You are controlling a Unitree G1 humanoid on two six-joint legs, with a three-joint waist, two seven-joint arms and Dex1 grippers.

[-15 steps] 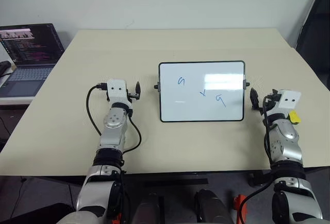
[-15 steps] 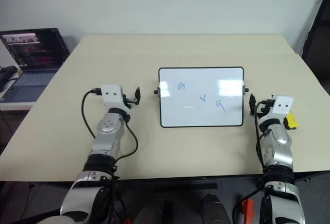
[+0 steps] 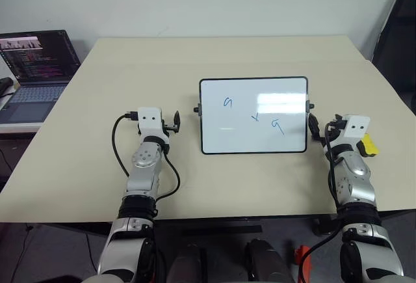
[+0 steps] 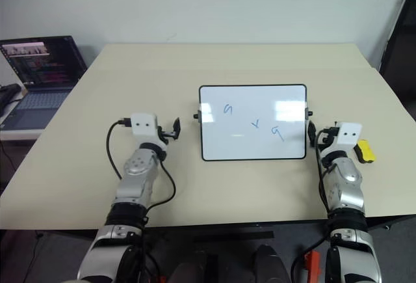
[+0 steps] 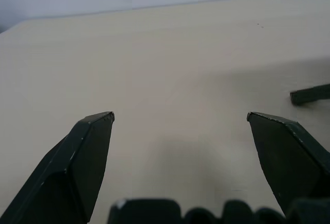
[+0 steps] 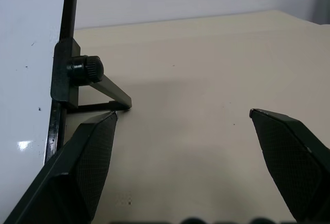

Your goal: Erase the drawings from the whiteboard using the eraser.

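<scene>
Three blue marks to wipe, eraser not yet in hand

Both the left gripper [image 3: 175, 121] and right gripper [image 4: 311, 133] are spread and empty, flanking the whiteboard [image 3: 253, 115] with its drawings [image 3: 277, 126]. The eraser [image 4: 365, 151] lies on the table [image 3: 260, 55], right of that wrist; reaching outward, away from the board's knob, looks the cleanest approach.

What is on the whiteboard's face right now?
Three blue drawings are on the whiteboard, with glare across its upper part. Nothing covers its face; both grippers are beside it. What lies behind it is hidden by the board.
</scene>
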